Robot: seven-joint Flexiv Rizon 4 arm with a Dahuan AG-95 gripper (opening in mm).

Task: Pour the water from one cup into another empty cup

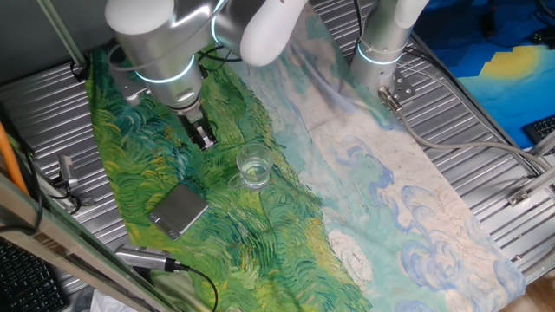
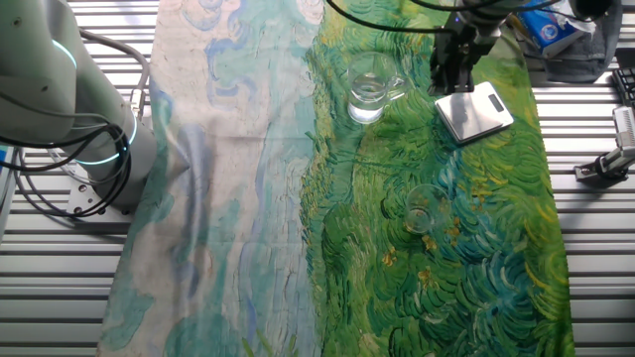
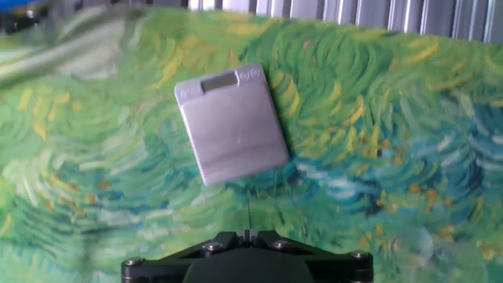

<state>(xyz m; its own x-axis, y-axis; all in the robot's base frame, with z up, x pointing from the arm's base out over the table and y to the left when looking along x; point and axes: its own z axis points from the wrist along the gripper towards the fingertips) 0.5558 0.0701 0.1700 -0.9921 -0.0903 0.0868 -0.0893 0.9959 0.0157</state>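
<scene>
A small clear glass cup stands on the green part of the cloth; I cannot tell whether it holds water. A larger clear cup with a handle stands near the cloth's middle, and clear liquid seems to lie in its bottom. My gripper hangs between that cup and a grey flat square block, holding nothing. In the hand view my gripper is shut, with the block ahead of it. The small cup does not show in the first fixed view or the hand view.
A painted cloth covers the ridged metal table. The arm's base stands at the cloth's edge. A cable and a metal fitting lie at the near edge beside the block. Clamps sit on the table rim.
</scene>
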